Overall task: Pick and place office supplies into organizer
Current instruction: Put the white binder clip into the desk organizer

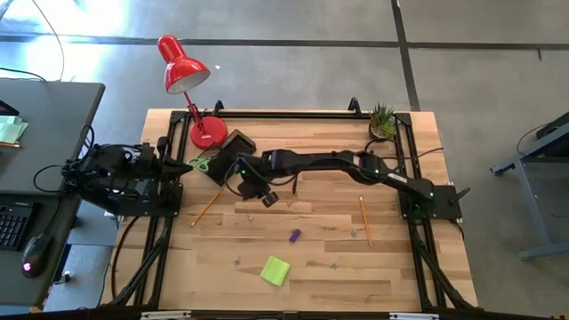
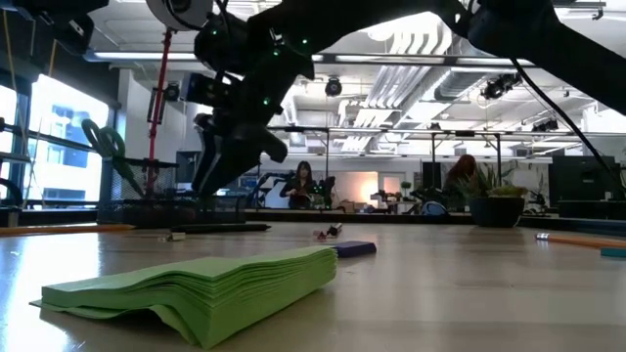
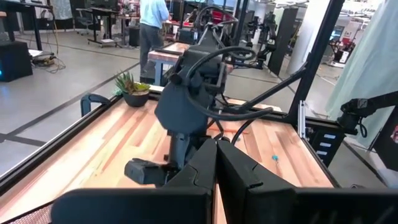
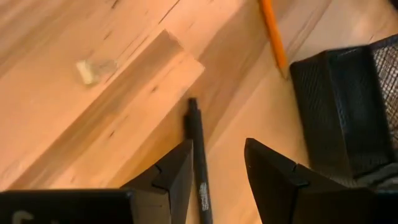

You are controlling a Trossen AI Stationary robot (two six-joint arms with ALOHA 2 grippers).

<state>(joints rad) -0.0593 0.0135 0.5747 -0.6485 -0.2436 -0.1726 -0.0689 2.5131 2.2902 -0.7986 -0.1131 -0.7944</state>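
We see the right tool (image 1: 252,188) reaching across the wooden worktop (image 1: 338,267) to just beside the black mesh organizer (image 1: 229,153), near the red lamp (image 1: 191,84). Its fingers (image 4: 174,177) are spread, hanging over a dark pen (image 4: 198,146) that lies flat on the wood between them; nothing is pinched. A corner of the organizer sits just beside the pen, and an orange pencil (image 4: 273,34) lies with its tip near that corner. A small metal clip (image 4: 93,70) rests apart on the boards.

The left tool (image 1: 178,166) waits at the worktop's left edge, its fingers pressed together and empty.

Green-handled scissors (image 1: 201,164) stand at the organizer. Elsewhere on the worktop lie the lime-green sticky-note pad (image 1: 275,270), a small purple piece (image 1: 294,236) and another orange pencil (image 1: 364,221) nearer the right side. A potted plant (image 1: 383,120) sits at the far right corner.
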